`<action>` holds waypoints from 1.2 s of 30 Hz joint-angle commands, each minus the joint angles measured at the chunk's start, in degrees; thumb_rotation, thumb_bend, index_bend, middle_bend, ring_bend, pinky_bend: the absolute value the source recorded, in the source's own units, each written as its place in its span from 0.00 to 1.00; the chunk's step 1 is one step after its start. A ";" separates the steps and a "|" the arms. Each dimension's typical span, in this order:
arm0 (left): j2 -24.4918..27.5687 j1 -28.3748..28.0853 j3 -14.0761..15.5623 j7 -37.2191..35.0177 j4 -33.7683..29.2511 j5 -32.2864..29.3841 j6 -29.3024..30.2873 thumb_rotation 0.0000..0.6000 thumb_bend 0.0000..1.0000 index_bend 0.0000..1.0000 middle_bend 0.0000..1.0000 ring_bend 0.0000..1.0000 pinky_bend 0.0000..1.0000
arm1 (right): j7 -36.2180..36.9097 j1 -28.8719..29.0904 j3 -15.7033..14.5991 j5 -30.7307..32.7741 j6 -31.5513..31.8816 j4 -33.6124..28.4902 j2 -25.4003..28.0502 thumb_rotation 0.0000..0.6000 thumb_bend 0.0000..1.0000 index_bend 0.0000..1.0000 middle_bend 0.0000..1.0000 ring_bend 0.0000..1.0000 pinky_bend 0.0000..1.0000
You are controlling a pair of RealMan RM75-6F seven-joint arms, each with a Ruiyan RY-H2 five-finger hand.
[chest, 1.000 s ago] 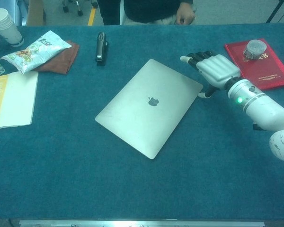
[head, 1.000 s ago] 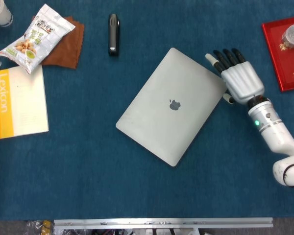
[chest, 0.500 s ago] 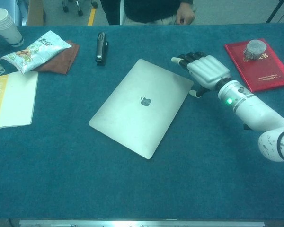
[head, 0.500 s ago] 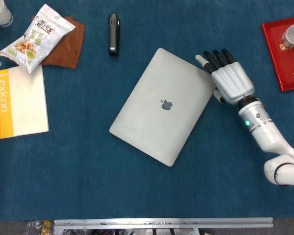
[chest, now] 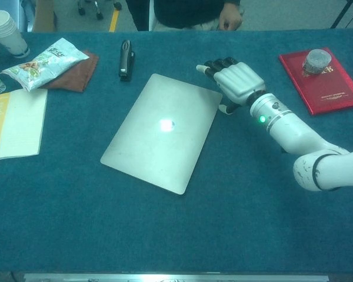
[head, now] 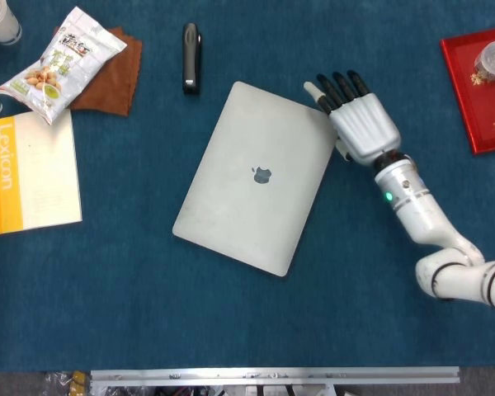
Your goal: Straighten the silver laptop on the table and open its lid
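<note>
The silver laptop [head: 257,175] [chest: 163,130] lies shut on the blue table, still skewed, its far right corner toward my right hand. My right hand [head: 356,122] [chest: 232,82] is flat with its fingers stretched out and apart, and its side presses against the laptop's right edge near the far corner. It holds nothing. My left hand shows in neither view.
A black stapler [head: 190,56] lies beyond the laptop. At the left are a yellow-and-white Lexicon book [head: 34,172], a snack bag [head: 62,63] on a brown cloth, and paper cups [chest: 7,33]. A red booklet [head: 481,87] with a jar on it sits far right. A person stands behind the table.
My right hand has swept left, pushing the laptop's right edge. The laptop has slid left and turned counter-clockwise, lying less skewed than before.
</note>
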 commanded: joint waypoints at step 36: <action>3.49 -5.47 1.32 -0.67 -5.98 0.71 -10.32 1.00 0.28 0.34 0.27 0.18 0.17 | 0.40 1.80 7.30 3.57 6.57 -11.23 7.24 1.00 0.23 0.00 0.05 0.00 0.08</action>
